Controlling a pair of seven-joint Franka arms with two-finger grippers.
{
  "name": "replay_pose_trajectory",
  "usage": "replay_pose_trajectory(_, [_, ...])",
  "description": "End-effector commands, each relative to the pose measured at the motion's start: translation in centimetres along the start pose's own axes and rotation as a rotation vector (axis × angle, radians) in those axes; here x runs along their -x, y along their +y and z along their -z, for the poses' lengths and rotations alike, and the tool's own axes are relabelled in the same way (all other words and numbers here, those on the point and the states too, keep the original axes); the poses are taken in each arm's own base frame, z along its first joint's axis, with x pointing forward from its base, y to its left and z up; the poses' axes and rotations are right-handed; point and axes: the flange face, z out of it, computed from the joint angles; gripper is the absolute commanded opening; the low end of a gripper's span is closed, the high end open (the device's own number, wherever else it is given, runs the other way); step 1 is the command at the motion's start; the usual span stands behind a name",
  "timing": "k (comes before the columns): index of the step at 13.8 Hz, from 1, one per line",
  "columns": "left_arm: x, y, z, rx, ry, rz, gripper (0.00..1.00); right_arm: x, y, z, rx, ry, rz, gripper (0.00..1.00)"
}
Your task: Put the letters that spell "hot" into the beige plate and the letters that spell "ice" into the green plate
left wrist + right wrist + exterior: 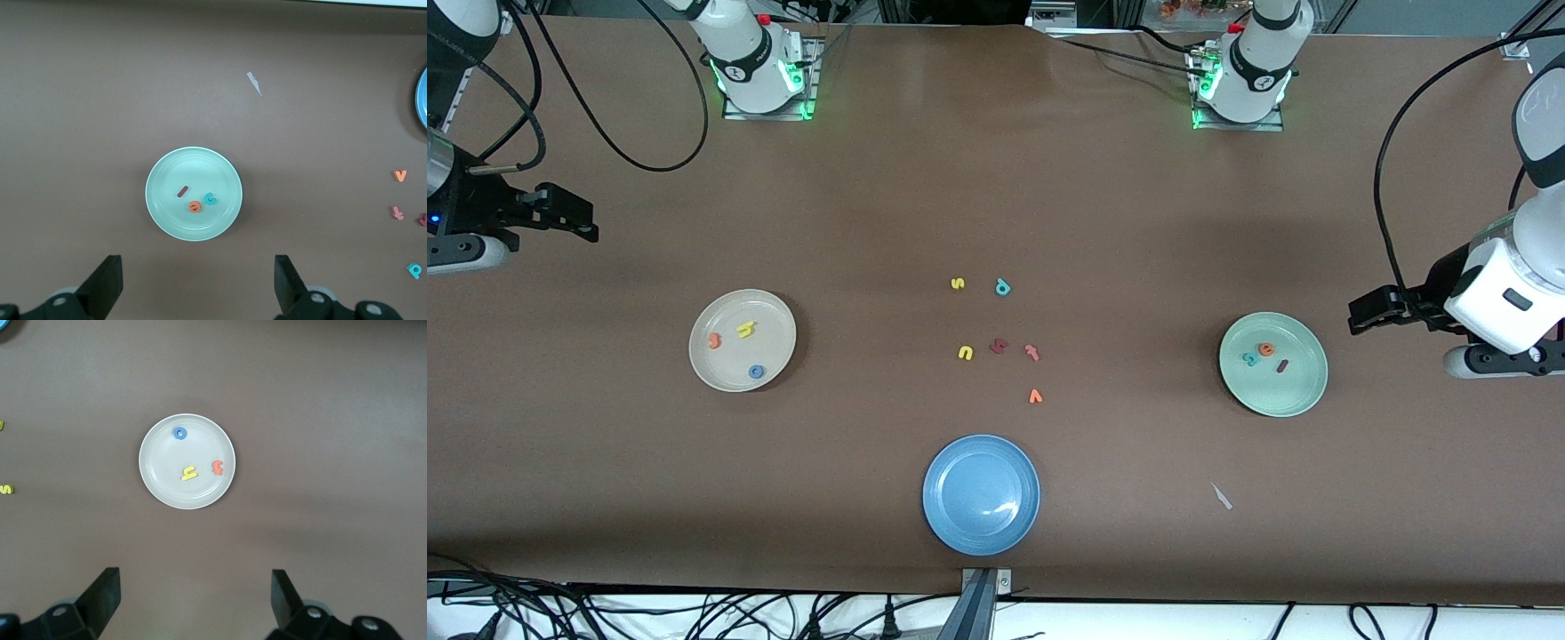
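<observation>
Front view shows you the beige plate (743, 340) toward the right arm's end of the bench (996, 178), holding the yellow h (746, 330), blue o (756, 372) and orange t (714, 340). The green plate (1272, 364) toward the left arm's end holds the dark red i (1282, 365), teal c (1250, 359) and orange e (1266, 350).

Left wrist view: your left gripper (199, 283) hangs open over bare bench beside the green plate (193, 194).

Right wrist view: your right gripper (195, 600) hangs open beside the beige plate (187, 461).
</observation>
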Motion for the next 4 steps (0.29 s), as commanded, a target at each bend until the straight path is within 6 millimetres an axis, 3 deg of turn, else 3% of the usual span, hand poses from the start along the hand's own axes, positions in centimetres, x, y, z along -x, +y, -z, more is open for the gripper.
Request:
replay_pose_trajectory(1, [0.62,-0.12,0.36,0.021,0.003,-0.004,1.00,-0.04,-0.03,0.67,0.013,-0.005,0.005,1.00])
replay_pose_trajectory(4, [0.62,-0.12,0.36,0.021,0.003,-0.004,1.00,-0.03,-0.08,0.65,0.008,-0.006,0.004,1.00])
